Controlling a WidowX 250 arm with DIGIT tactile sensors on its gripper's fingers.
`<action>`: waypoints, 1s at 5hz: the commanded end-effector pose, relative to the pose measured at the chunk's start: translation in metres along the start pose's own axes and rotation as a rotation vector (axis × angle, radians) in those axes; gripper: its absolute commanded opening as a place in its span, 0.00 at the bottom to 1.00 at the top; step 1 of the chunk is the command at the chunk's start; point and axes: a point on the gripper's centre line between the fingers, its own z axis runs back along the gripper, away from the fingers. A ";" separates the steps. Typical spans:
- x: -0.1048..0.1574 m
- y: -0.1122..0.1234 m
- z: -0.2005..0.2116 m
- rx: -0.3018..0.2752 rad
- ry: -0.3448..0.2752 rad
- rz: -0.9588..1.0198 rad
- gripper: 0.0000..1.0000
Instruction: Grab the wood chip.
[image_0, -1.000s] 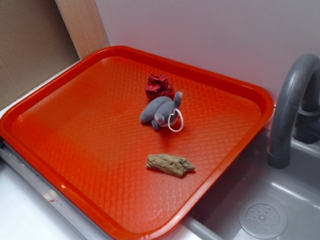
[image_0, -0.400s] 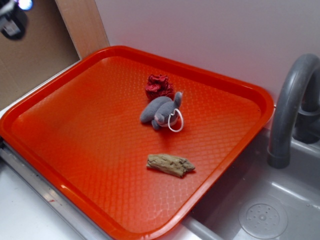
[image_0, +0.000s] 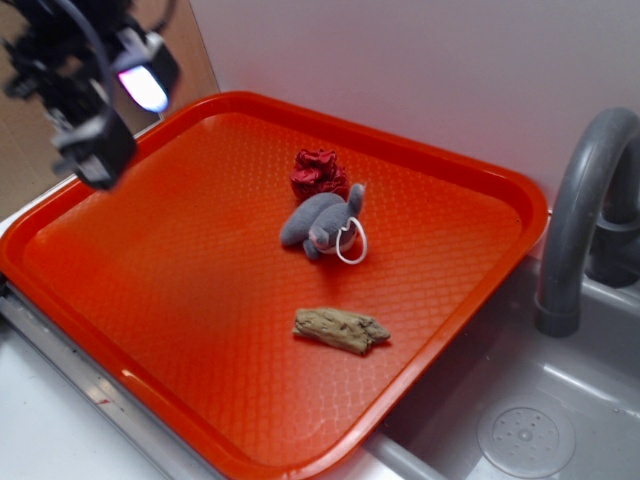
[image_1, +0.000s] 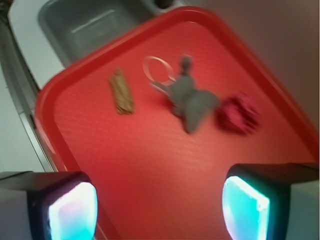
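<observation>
The wood chip (image_0: 341, 330) is a rough tan-brown sliver lying flat on the orange tray (image_0: 150, 260), toward its near right side. In the wrist view the wood chip (image_1: 121, 91) shows blurred at upper left. My gripper (image_0: 118, 112) hangs high over the tray's far left corner, well away from the chip. Its jaws stand wide apart with nothing between them, and its pads (image_1: 73, 212) glow pale cyan in the wrist view, where my gripper (image_1: 159, 210) frames bare tray.
A grey plush mouse (image_0: 322, 223) with a white ring lies mid-tray, a wrinkly dark-red ball (image_0: 318, 172) just behind it. A grey sink basin (image_0: 520, 420) and faucet (image_0: 580, 220) sit to the right. A white wall runs behind.
My gripper has come into the exterior view from the upper left and dropped toward the tray's far left corner. The chip, mouse and ball have not moved.
</observation>
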 end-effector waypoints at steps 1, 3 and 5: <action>0.037 -0.041 -0.038 -0.005 0.041 -0.090 1.00; 0.056 -0.066 -0.086 -0.026 0.101 -0.148 1.00; 0.066 -0.061 -0.112 -0.024 0.125 -0.128 1.00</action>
